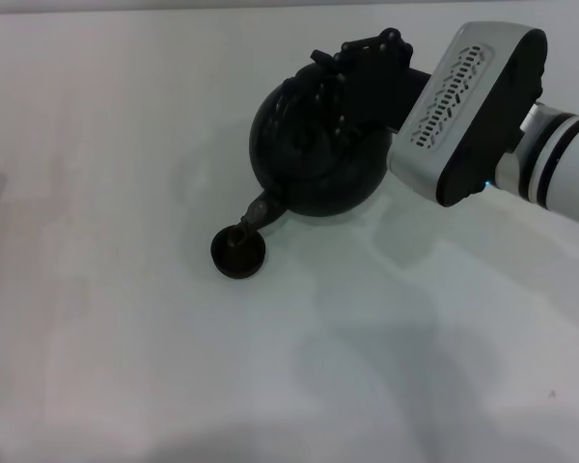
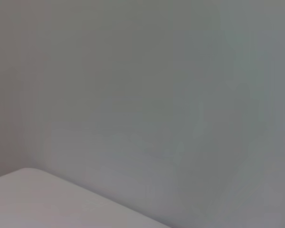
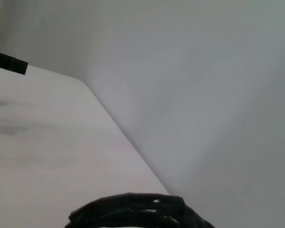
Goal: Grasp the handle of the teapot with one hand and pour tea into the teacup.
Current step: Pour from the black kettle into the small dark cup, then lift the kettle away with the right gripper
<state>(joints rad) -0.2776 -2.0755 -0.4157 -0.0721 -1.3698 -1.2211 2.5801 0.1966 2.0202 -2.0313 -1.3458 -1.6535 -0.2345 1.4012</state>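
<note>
The round black teapot (image 1: 314, 164) is tilted toward the front left, its short spout (image 1: 261, 210) dipping right over the teacup (image 1: 237, 253), a tiny dark bowl on the white table. My right gripper (image 1: 343, 75) comes in from the right and is shut on the handle at the top of the pot, holding it tipped. In the right wrist view the ribbed black handle (image 3: 133, 213) arches across the near edge. The gripper largely covers the handle in the head view. My left gripper is out of view.
A white table (image 1: 125, 338) spreads around the pot and cup. My right arm's white wrist housing (image 1: 473, 106) hangs over the table's back right. The left wrist view shows only a grey wall and a table corner (image 2: 33, 204).
</note>
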